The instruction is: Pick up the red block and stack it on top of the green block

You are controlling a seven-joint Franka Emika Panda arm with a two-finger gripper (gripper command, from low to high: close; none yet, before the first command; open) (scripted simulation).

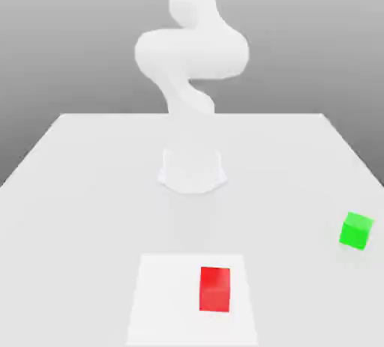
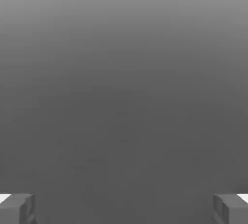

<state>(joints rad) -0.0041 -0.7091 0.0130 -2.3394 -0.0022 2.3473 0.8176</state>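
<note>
Closest in the exterior view sits the small bright red plain cube (image 1: 215, 288). It rests on a pale square patch (image 1: 165, 300) on the flat white table (image 1: 75, 188). A little farther back, well apart toward the exterior view's right, sits the small bright green plain cube (image 1: 355, 231), also on the table. Behind both stands the smooth white robot arm (image 1: 191, 57) on its round base. In the hand view the grey two-finger gripper (image 2: 124, 208) is spread wide, with nothing between its fingertips (image 2: 17, 208).

My exterior view is bright and evenly lit, shadows faint; my arm (image 1: 191, 53) looks washed out, perhaps overexposed.
</note>
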